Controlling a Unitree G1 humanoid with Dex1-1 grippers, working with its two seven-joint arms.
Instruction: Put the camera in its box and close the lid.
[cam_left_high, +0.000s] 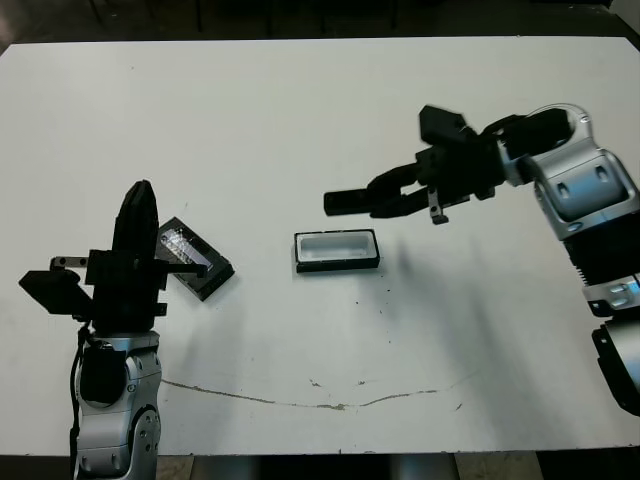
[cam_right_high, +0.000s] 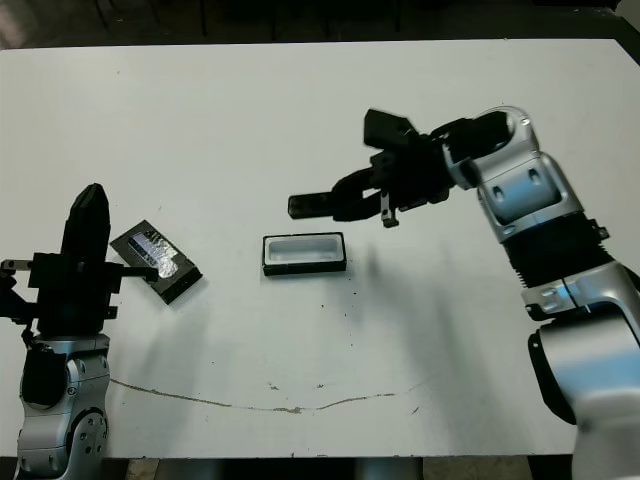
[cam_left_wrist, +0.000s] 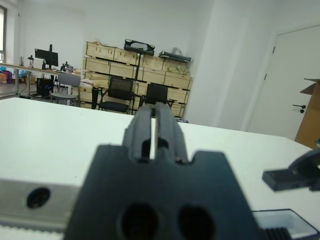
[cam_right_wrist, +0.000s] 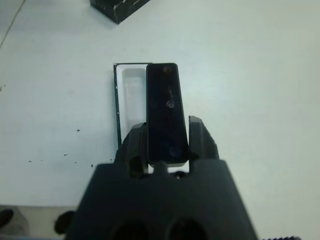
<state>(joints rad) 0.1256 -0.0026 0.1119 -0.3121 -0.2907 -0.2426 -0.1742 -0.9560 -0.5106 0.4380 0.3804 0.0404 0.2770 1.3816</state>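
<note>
Head views: right gripper (cam_left_high: 400, 195) holds camera (cam_left_high: 352, 201) level above desk (cam_left_high: 300, 120), just far-right of box (cam_left_high: 337, 250), likely lining up for drop-in. Lid (cam_left_high: 195, 258) lies left, beside raised left gripper (cam_left_high: 137, 215).

Left wrist: fingers (cam_left_wrist: 142, 132) nearly shut, empty, parked clear.

Right wrist: fingers (cam_right_wrist: 200, 140) clamp camera's end; open box below.

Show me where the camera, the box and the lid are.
camera (cam_right_wrist: 164, 110): right wrist view, middle of its black face.
box (cam_left_high: 337, 247): left eye view, its white lining.
lid (cam_right_high: 152, 250): right eye view, its clear window.
</note>
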